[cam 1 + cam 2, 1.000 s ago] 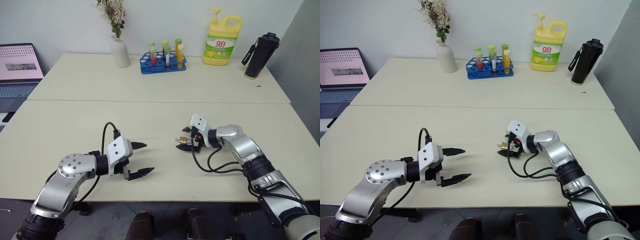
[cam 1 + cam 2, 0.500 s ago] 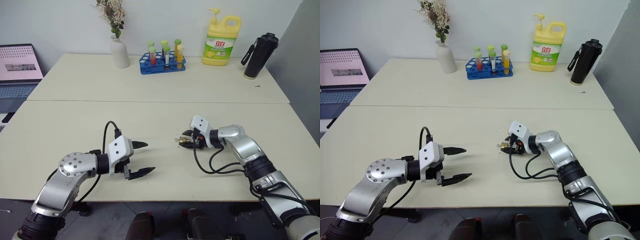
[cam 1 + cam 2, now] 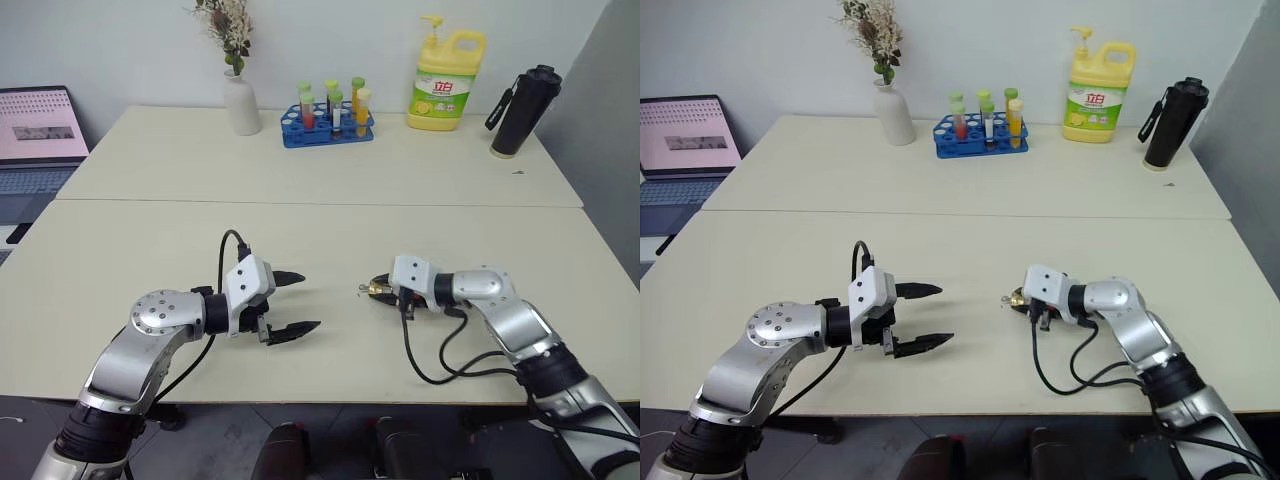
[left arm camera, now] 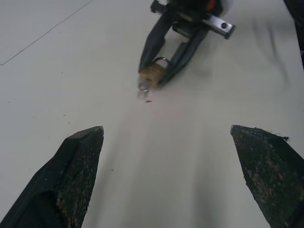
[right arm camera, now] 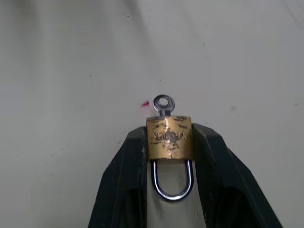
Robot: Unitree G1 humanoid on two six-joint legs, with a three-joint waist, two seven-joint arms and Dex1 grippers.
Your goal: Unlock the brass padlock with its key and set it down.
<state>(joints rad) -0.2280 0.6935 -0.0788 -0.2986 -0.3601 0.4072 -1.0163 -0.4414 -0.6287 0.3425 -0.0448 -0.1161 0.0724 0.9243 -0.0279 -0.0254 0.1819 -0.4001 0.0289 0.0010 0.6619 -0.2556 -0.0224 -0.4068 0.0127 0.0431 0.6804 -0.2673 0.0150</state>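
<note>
Two cream tables [image 3: 300, 230] stand edge to edge below a pale wall. Along the far edge sit a white vase [image 3: 240, 104] of dried flowers, a blue rack [image 3: 327, 128] of coloured tubes, a yellow soap bottle [image 3: 445, 82] and, near the far right corner, a black flask [image 3: 520, 98]. Beyond the left edge a laptop [image 3: 38, 135] glows pink. None of these are near my hands; the near table between my grippers is bare, so nothing stands in the way.

My right gripper [image 3: 378, 291] lies low over the near table, right of its middle, pointing left toward my other hand. Its fingers [image 5: 126, 185] are clamped on the sides of the padlock [image 5: 169, 138]. From my head, the padlock shows as a small gold speck at the fingertips, and I cannot tell whether it touches the table. My right wrist camera makes it plain: brass body pinched between the pads, silvery shackle [image 5: 173, 181] pointing back between the fingers, and the key [image 5: 163, 104] seated in the lock's outer end, its round bow free. I cannot tell whether the shackle has been released.

My left gripper [image 3: 297, 302] hovers near the front edge, left of centre, aimed right at the padlock, fingers spread wide and empty. Its wrist camera looks between its tips at the right gripper, the padlock and the key, well apart from it.
</note>
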